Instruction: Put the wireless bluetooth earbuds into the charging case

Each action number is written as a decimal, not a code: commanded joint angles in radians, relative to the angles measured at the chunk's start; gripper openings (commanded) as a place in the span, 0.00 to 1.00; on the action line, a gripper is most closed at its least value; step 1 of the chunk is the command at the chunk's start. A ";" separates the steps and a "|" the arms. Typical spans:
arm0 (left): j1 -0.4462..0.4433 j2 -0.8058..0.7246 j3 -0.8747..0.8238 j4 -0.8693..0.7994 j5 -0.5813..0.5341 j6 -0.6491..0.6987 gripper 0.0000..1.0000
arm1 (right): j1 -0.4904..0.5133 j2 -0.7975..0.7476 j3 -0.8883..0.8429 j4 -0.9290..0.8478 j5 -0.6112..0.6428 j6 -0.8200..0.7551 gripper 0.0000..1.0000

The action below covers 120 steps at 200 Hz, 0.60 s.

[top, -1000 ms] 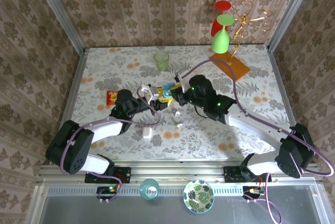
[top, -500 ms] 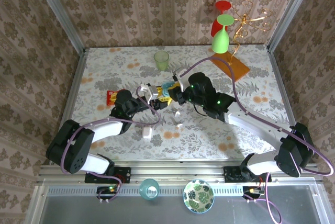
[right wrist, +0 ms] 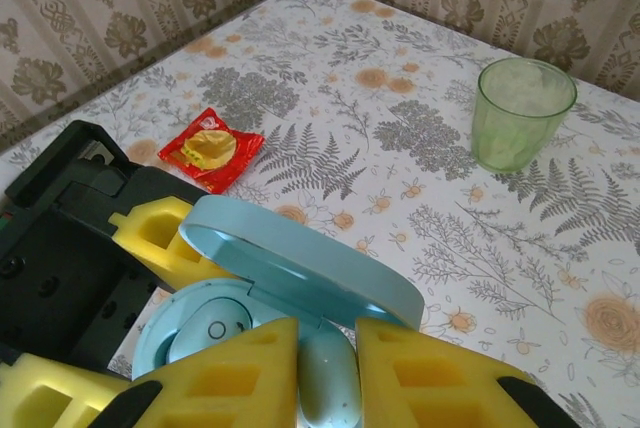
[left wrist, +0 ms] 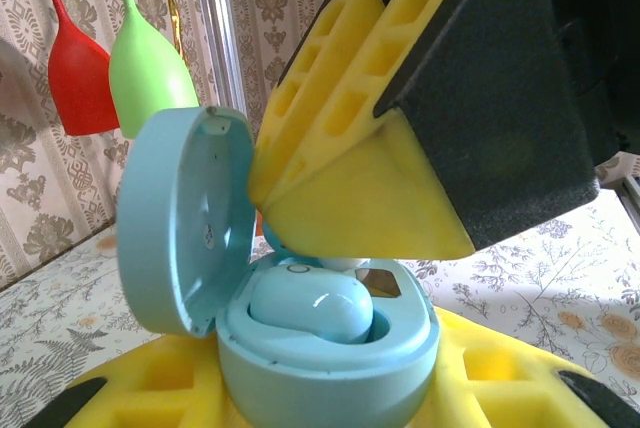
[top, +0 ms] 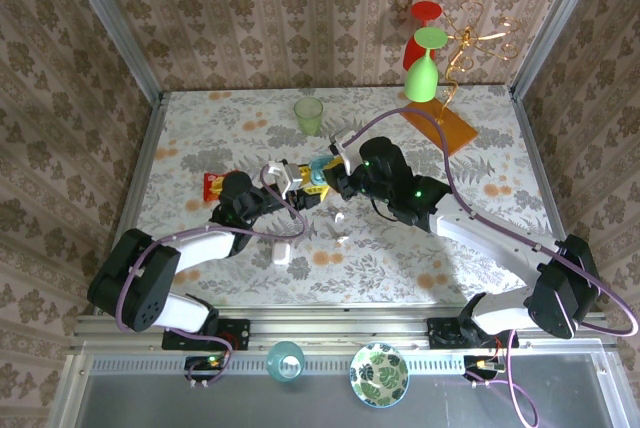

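Brown damask wallpaper covers the walls, metal posts frame the corners, and a floral print covers the table.

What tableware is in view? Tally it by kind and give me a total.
Wine glasses: 2 (red wine glass, green wine glass)
Cups: 2 (green cup, teal cup)
Bowls: 1 (leaf-patterned bowl)
Total: 5
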State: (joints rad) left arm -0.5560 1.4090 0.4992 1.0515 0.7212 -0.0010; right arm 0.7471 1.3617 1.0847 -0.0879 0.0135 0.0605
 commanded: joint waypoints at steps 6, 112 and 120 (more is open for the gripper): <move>-0.009 -0.021 0.015 0.038 0.013 -0.018 0.25 | 0.008 0.013 0.042 -0.036 0.057 -0.048 0.20; -0.009 -0.021 0.020 0.059 0.022 -0.035 0.25 | 0.008 -0.005 0.049 -0.032 -0.007 -0.038 0.27; -0.009 -0.021 0.019 0.063 0.023 -0.036 0.25 | 0.008 -0.011 0.047 -0.032 -0.010 -0.033 0.28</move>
State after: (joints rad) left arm -0.5560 1.4090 0.4992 1.0603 0.7212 -0.0086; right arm 0.7509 1.3636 1.0988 -0.1165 0.0292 0.0219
